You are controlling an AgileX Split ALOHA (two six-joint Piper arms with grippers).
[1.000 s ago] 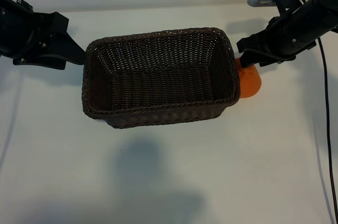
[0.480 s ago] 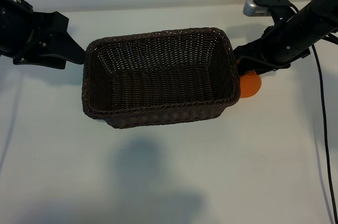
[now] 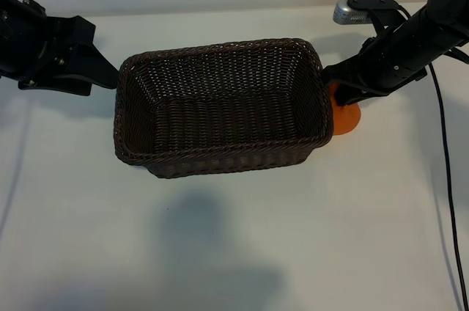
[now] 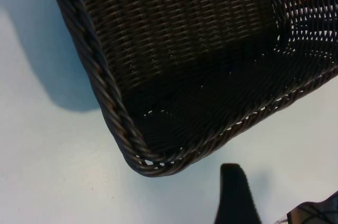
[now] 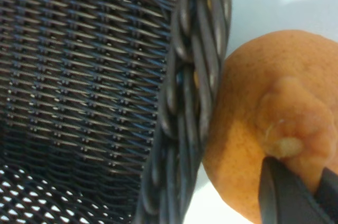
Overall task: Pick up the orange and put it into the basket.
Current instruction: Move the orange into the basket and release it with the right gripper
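I see the right gripper [image 3: 338,95] has dropped lower onto the orange [image 3: 347,119] since a second ago, covering more of it. No writing is legible anywhere. One finger [image 5: 288,195] touches the fruit's knobbly top; I cannot tell whether the grip has closed. The orange sits on the table [image 3: 234,238], pressed against the basket [image 3: 220,157] rim. My left gripper [image 4: 274,203] hangs parted beside the basket's far end.

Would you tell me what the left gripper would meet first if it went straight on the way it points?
Most likely the basket: the left gripper points at its near end wall, though depth is unclear.
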